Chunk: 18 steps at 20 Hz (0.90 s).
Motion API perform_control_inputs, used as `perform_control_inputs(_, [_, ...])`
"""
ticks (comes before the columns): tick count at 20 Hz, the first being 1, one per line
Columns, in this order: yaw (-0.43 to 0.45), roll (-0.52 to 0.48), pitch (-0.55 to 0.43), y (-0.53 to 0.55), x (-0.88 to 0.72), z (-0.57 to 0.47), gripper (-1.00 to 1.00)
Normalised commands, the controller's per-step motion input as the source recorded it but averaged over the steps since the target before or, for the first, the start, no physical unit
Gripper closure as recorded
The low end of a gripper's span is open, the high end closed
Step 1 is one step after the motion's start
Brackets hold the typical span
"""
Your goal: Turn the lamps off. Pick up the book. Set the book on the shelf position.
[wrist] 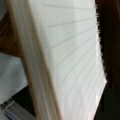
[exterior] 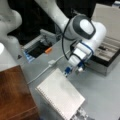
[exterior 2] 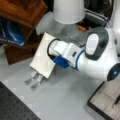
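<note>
Grey tabletop point(exterior: 105, 95) carries the book point(exterior: 61, 96), light, stiff and slick-covered; gripper point(exterior: 72, 71) sits at its plain edge, jaw state indiscernible.

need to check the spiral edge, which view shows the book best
A front view shows the book best: whole white cover, coil edge along its left, gripper at its top edge. In another front view the arm hides part of it. The wrist view fills with it.

open table point(exterior: 105, 95) at a front view's right | blocked: book point(exterior: 60, 96) (on stand), grey case point(exterior: 106, 56)
</note>
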Motion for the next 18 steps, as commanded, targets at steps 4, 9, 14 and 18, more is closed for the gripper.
perform_control_inputs(4, [0.034, -0.294, 0.227, 0.03, 0.17, -0.05, -1.00])
perform_control_inputs(9, [0.023, -0.328, 0.204, 0.02, 0.19, -0.03, -1.00])
perform_control_inputs(14, [0.020, -0.322, 0.161, 0.01, 0.19, -0.02, -1.00])
perform_control_inputs(18, [0.018, -0.308, 0.101, 0.04, 0.18, -0.03, -1.00])
